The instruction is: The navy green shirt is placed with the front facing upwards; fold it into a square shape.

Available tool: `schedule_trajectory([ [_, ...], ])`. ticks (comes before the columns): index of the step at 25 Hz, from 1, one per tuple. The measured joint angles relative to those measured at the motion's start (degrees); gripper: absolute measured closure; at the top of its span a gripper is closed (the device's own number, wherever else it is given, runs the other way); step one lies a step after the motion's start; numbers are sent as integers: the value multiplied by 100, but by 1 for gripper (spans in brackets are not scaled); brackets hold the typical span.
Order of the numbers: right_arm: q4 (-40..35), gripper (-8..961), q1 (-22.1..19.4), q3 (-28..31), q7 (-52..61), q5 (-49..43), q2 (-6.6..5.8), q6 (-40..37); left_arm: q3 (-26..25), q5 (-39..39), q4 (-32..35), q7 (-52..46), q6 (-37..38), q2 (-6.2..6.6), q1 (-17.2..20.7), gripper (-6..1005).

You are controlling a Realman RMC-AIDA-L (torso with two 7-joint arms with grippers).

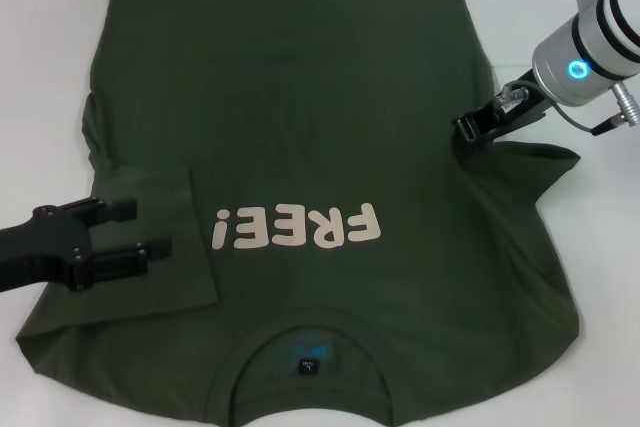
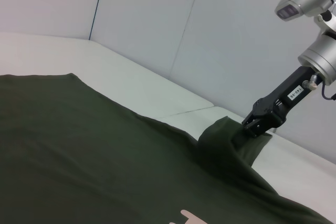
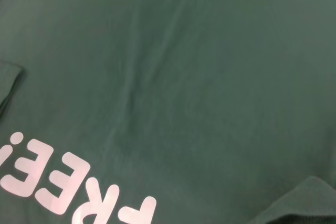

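We see the navy green shirt (image 2: 79, 150) spread flat on the white table (image 2: 157, 95). Across it, the right gripper (image 2: 257, 125) pinches a raised sleeve fold (image 2: 228, 142), lifting cloth clear of the table before grey wall panels (image 2: 157, 19).

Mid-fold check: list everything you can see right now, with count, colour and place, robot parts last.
shirt: one, dark olive green, spread front-up across the table, collar nearest the robot; left sleeve already folded onto the body.
print: one, cream "FREE!", on the chest.
neck label: one, dark, inside the collar.
table: one, white, under the shirt.
left pincer: one, black, open, over the folded left sleeve.
right pincer: one, black, shut on the shirt at its right sleeve, lifting the fabric.
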Motion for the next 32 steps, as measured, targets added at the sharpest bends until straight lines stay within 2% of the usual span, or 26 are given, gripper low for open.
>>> schedule_trajectory([
  [10, -30, 771, 0, 38, -43, 379, -17, -256, -1, 0, 0, -10, 26, 1, 22, 138],
  [15, -48, 572, -71, 48, 6, 344, -72, -313, 0, 0, 0, -40, 27, 1, 32, 138],
  [21, -89, 317, -345, 180, 187, -133, -209, -402, -1, 0, 0, -154, 40, 2, 33, 138],
  [27, -117, 152, -766, 641, 289, -123, -400, -483, -8, 0, 0, -161, 46, -12, 33, 137],
  [32, -87, 154, -1057, 1245, 253, -3, -506, -525, -9, 0, 0, -166, 41, -17, 33, 137],
])
